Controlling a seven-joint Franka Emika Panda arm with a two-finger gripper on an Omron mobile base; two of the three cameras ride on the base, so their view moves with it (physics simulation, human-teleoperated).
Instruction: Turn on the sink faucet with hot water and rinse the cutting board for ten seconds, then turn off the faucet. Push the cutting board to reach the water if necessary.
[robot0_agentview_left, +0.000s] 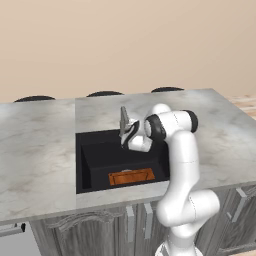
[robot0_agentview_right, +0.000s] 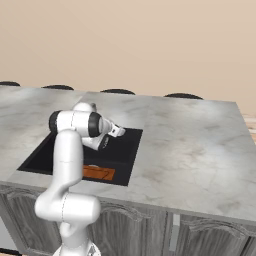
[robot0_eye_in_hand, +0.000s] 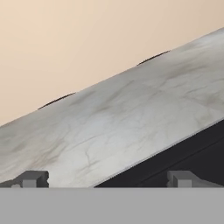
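Note:
The black sink (robot0_agentview_left: 90, 165) is set in the marble counter. Flat on its floor near the front wall lies the orange-brown cutting board (robot0_agentview_left: 131, 176) (robot0_agentview_right: 97, 173). The grey faucet (robot0_agentview_left: 123, 118) stands at the basin's back rim. My gripper (robot0_agentview_left: 125, 135) (robot0_agentview_right: 117, 131) hovers over the back of the basin, just below and beside the faucet's post, pointing toward the far counter. In the hand view the gripper (robot0_eye_in_hand: 108, 179) is open, its fingertips (robot0_eye_in_hand: 35, 179) wide apart with nothing between them, above the sink's back edge (robot0_eye_in_hand: 175, 153). Water is out of view.
Marble counter (robot0_agentview_left: 35, 150) (robot0_agentview_right: 190, 145) spreads to both sides of the sink and behind it. Dark stool tops (robot0_agentview_left: 105, 93) line the far edge, before a beige wall. My own arm (robot0_agentview_left: 180, 165) rises over the basin's right side.

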